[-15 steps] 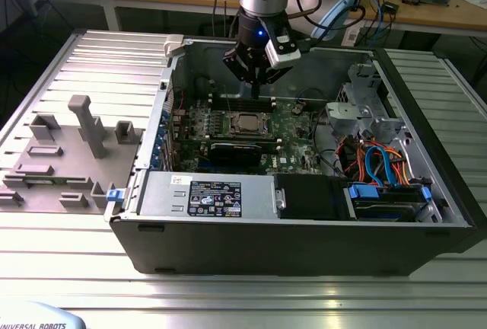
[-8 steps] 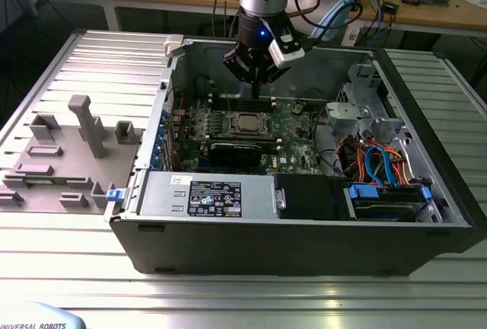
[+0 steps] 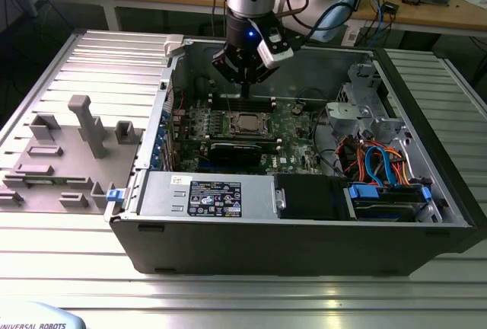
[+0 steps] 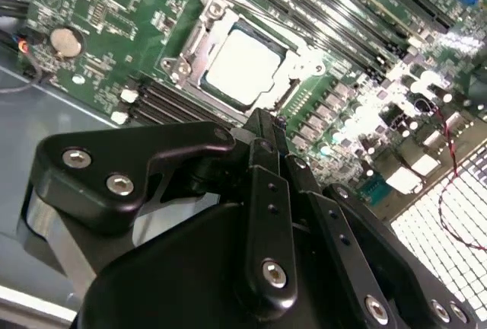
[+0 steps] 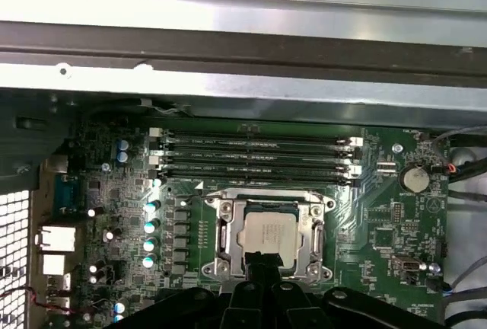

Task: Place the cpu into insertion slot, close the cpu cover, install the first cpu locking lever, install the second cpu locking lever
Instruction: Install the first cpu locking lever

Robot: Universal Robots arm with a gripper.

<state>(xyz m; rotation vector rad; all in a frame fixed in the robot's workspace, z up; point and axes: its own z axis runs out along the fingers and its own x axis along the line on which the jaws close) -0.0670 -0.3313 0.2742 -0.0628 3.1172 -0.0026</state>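
- Ribbed metal table [image 3: 76, 268] carries the open computer case [image 3: 304, 245], lying on its side
- cpu [image 3: 249, 122] sits down in the insertion slot [image 3: 231, 125], cpu cover [image 5: 310, 230] lying flat around it
- gripper [image 3: 245, 79] hangs at twelve o'clock from the chip in the exterior view
- fingers clenched together, nothing between them

cpu [image 5: 268, 231]: silver-grey square chip, lying flat in the socket.
insertion slot [image 5: 266, 194]: silvery-rimmed socket on the green board.
cpu cover [image 5: 307, 230]: silver frame, lowered flat around the chip.
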